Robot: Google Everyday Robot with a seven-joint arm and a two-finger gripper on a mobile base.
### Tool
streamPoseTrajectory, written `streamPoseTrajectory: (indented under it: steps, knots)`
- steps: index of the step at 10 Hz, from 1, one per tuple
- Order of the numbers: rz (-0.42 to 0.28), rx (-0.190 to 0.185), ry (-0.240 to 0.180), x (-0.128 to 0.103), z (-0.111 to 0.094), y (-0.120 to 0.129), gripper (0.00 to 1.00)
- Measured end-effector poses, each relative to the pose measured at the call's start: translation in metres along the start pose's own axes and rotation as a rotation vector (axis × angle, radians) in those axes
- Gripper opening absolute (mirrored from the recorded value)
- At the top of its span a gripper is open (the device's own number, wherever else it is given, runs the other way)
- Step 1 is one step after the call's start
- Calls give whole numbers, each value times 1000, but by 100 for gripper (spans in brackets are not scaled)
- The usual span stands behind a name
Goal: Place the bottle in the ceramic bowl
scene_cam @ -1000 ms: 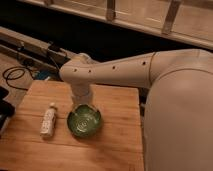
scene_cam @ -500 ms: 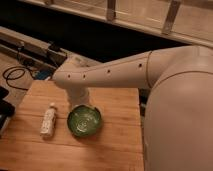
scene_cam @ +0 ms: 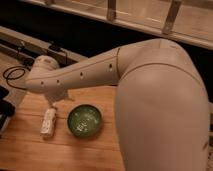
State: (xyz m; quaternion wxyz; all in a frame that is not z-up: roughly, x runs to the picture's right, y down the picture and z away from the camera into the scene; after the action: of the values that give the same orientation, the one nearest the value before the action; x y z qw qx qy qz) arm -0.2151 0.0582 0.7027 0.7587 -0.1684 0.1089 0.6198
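The small white bottle (scene_cam: 48,122) lies on its side on the wooden table (scene_cam: 35,150), just left of the green ceramic bowl (scene_cam: 85,120). The bowl stands upright and holds nothing. My gripper (scene_cam: 53,102) hangs under the white arm's wrist, directly above the bottle's far end and left of the bowl. Most of the gripper is hidden behind the wrist.
My large white arm (scene_cam: 150,100) fills the right half of the view and covers the table's right side. A black cable (scene_cam: 12,75) lies coiled on the floor at the left. A dark object (scene_cam: 4,107) sits at the table's left edge.
The arm's wrist has swung left, from above the bowl to above the bottle's far end. The bottle and bowl have not moved.
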Motion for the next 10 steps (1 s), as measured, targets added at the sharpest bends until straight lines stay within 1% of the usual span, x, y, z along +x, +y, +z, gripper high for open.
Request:
streamPoseTrajectory:
  steps: [2,3,4,5,8,10]
  knots:
    - [6,11,2,-1,1,-6,65]
    - [3,5,1,0,0,-3,65]
    - [7,5,3,-1,1,-6,65]
    - [-4,6,2,-1,1,-6,65]
    - [-81,-16,-1,-4,3,26,65]
    - [-129,-48,0,-7,7,53,65]
